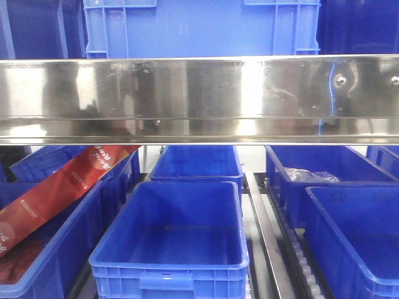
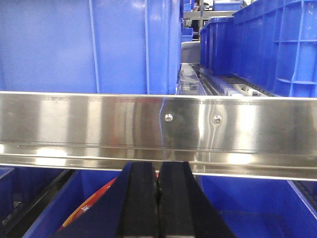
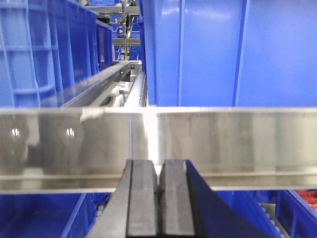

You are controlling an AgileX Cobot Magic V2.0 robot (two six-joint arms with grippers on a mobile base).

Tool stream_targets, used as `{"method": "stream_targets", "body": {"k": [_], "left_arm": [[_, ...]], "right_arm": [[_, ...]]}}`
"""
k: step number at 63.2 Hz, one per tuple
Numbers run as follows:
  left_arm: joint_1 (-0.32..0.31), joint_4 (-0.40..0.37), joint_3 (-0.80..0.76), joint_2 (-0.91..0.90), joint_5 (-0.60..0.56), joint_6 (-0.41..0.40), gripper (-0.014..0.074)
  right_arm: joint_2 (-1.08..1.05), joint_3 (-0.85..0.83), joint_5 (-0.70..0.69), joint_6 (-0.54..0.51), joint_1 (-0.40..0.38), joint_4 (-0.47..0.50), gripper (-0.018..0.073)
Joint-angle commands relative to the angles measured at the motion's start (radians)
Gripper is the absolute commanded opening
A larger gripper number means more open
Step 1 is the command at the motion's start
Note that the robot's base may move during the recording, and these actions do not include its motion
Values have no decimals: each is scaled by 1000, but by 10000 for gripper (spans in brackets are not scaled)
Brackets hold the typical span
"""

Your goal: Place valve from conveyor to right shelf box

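Along the bottom edge of each wrist view the black fingers sit pressed together with nothing between them: the left gripper (image 2: 158, 198) shows its two pads touching under the steel shelf rail (image 2: 158, 131), and the right gripper (image 3: 158, 203) looks the same, its pads meeting at a thin seam in the lower middle of the frame. Neither the valve nor the conveyor appears in any view, so the valve's place cannot be told from here; all three cameras face the shelf. In the front view the rail (image 1: 199, 99) crosses the upper half of the frame, with an empty blue bin (image 1: 171, 240) at lower centre, another blue bin (image 1: 355, 230) at lower right, and one at lower left holding a red packet (image 1: 56, 187). Judging by this, the pick has not begun: both arms are empty and aimed at the shelf. To do the step well, the robot would likely need to bring the conveyor into sight first, then part the right fingers before lowering over the valve, and grasp its metal body crosswise rather than by the white caps or the small handle, which could slip or twist.
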Motion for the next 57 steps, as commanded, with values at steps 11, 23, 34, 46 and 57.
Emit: {"method": "stream_targets", "body": {"k": [11, 23, 34, 46, 57], "left_arm": [[-5, 0, -1, -5, -16, 2, -111], [-5, 0, -1, -5, -16, 2, -111], [-5, 0, -1, -5, -16, 2, -111], [-5, 0, -1, -5, -16, 2, -111], [-5, 0, -1, -5, -16, 2, -111]], "right_arm": [[-21, 20, 4, -17, -7, -16, -154], [-21, 20, -22, -17, -7, -21, -154], [-21, 20, -28, -17, -7, -21, -154], [-21, 20, -28, -17, -7, -21, -154], [-21, 20, -28, -17, -7, -21, -154]]}}
